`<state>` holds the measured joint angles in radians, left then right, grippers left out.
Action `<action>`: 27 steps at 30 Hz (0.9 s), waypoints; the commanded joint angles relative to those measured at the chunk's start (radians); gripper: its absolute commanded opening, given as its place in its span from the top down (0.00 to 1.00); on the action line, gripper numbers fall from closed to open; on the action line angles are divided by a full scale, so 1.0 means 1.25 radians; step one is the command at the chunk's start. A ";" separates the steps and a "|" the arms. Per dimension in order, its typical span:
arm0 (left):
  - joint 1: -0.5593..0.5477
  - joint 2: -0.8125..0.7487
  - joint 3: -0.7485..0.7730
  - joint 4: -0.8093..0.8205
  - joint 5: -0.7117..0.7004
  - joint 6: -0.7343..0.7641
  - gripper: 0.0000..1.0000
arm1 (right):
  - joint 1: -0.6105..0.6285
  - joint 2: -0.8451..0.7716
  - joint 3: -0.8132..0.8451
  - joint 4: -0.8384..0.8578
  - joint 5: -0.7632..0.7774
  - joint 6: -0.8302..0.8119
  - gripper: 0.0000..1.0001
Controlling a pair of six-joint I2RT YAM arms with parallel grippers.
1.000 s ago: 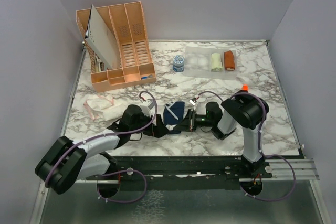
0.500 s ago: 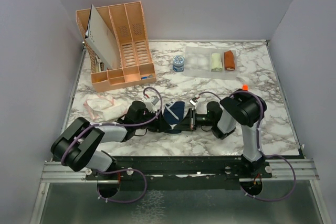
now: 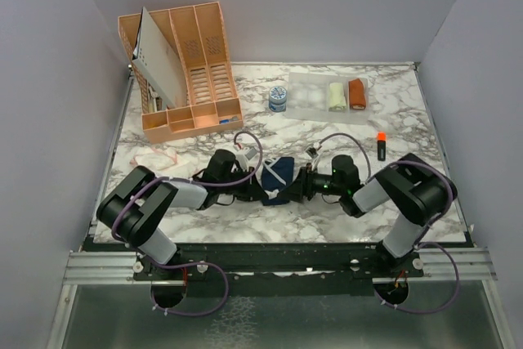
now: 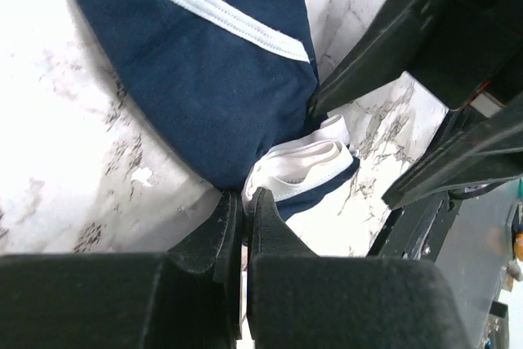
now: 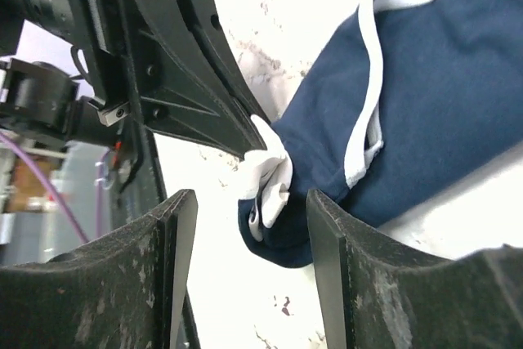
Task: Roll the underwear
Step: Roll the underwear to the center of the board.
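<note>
Since a second ago my left arm has stretched rightward and its jaws have gone from wide apart to pressed together. My right jaws have let go, and my right elbow has swung outward.

Left to right: the whitish-pink cloth briefs with pink edging [image 3: 151, 158] lie untouched near the left edge of the marble worktop [image 3: 245, 132], partly under my left arm. My left jaws pinch the near hem of the navy blue cloth briefs with white trim [image 3: 276, 177], which lie mid-worktop between my two wrists. The bunched white waistband [image 4: 298, 165] sits just beyond the tips. My right jaws stand apart, straddling that folded corner without gripping it.

Risks, as I judge them: the pinch takes only a thin edge at the very tips, so a pull could slip it free. With the right side released, the fold may spring open. Both sets of jaws crowd one corner and could collide.
</note>
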<state>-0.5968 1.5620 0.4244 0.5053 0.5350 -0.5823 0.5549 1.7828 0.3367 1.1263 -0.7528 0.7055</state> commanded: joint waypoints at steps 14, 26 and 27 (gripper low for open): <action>0.024 0.065 0.276 -0.578 0.106 0.344 1.00 | 0.262 -0.433 -0.095 -0.343 0.188 -1.173 0.37; 0.029 0.096 0.303 -0.648 0.146 0.401 1.00 | 0.382 -0.219 0.027 -0.402 0.332 -1.335 0.41; 0.029 0.095 0.304 -0.652 0.146 0.404 1.00 | 0.382 -0.208 0.033 -0.409 0.340 -1.334 0.43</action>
<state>-0.5640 1.6592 0.8001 -0.2264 0.6975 -0.1379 1.0267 1.4689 0.3378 0.6666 -0.4034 -0.8894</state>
